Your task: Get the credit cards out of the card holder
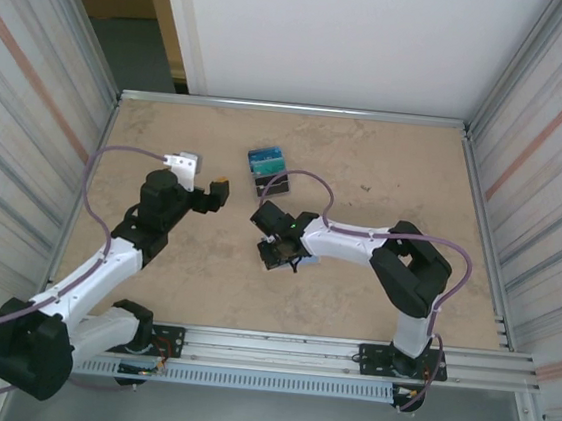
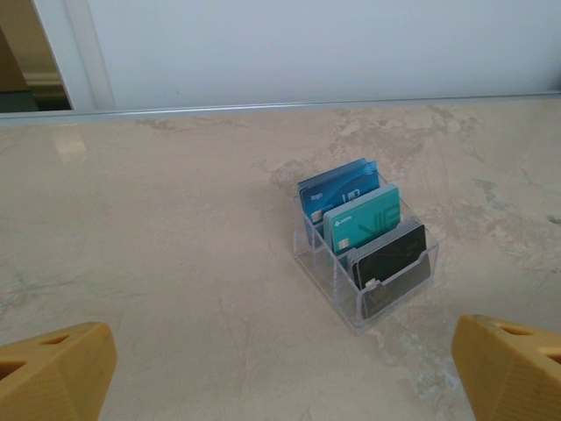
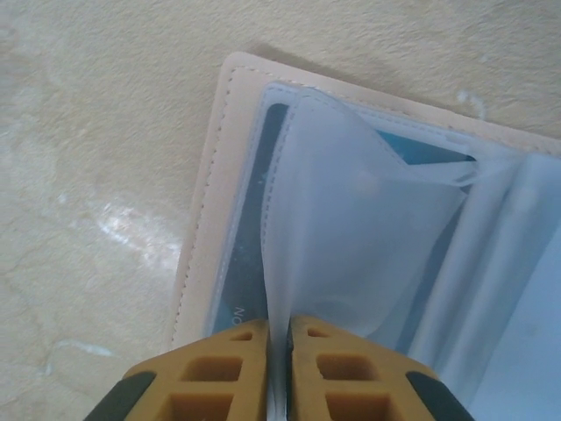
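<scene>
While right pinches a sleeve, left hangs open

As the top view has it, both arms reach over the table [image 1: 386,171], the left arm on the left side and the right arm bent in toward the middle. Right gripper [image 3: 279,326] is down on the card holder [image 3: 203,202], which lies flat and opened on the table near centre. It is closer to the arm bases than the rack is. Its fingers [image 3: 230,355] are almost together, clamped on one translucent pale-blue plastic sleeve [image 3: 351,228], and that leaf stands up off the wallet. One teal-blue card [image 3: 252,254] sits under the leaves, inside the tan stitched cover; can't tell whether more are in there. Left gripper [image 2: 282,361] is above the table, jaws wide, nothing between them, pointed at a clear rack [image 2: 308,253]. Credit cards [image 2: 361,219] stand upright in the rack's slots: blue at the back, teal in the middle, dark grey at the front. Rack sits well apart from the left fingertips, toward the far side of the table.
</scene>
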Controlling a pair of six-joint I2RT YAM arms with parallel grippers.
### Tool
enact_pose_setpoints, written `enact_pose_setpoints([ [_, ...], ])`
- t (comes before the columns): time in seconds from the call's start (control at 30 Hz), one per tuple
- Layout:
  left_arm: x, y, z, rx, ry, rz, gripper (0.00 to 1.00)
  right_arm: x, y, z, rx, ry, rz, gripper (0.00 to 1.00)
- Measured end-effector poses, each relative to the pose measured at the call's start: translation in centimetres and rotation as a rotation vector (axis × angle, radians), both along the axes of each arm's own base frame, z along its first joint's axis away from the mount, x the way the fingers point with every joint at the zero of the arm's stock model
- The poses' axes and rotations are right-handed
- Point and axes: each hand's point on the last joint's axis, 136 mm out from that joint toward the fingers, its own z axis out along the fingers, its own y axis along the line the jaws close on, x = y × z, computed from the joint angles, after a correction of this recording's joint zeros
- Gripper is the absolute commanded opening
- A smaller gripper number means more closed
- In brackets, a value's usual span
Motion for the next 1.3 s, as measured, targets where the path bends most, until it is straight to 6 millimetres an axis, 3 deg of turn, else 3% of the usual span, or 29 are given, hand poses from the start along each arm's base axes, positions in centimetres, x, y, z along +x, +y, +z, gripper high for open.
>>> enact_pose_setpoints([
  [0.27, -0.6, -1.0, 0.6, 0.007, -0.019, -0.032, 0.99, -0.5, 0.4, 2.3, 0.065, -0.010, 0.002, 0.15],
  [0.4, -0.7, -1.0, 0.5, 0.017, -0.014, -0.036, 0.99, -0.2, 0.0, 2.3, 0.068, -0.006, -0.025, 0.18],
  [0.8, -0.8, -1.1, 0.4, 0.054, -0.007, -0.027, 0.99, 1.7, -3.0, 2.2, 0.073, 0.005, -0.148, 0.29],
  [0.97, -1.1, -2.2, 0.6, 0.109, -0.014, -0.042, 0.99, 2.4, -4.4, 2.1, 0.068, 0.007, -0.195, 0.31],
  [1.1, -1.7, -3.6, -0.2, 0.183, 0.007, -0.066, 0.99, 3.0, -6.6, 1.2, 0.048, 0.026, -0.264, 0.31],
  [1.3, -3.4, -4.9, -3.4, 0.256, 0.118, -0.112, 0.99, 3.4, -9.8, 0.2, 0.037, 0.059, -0.362, 0.31],
])
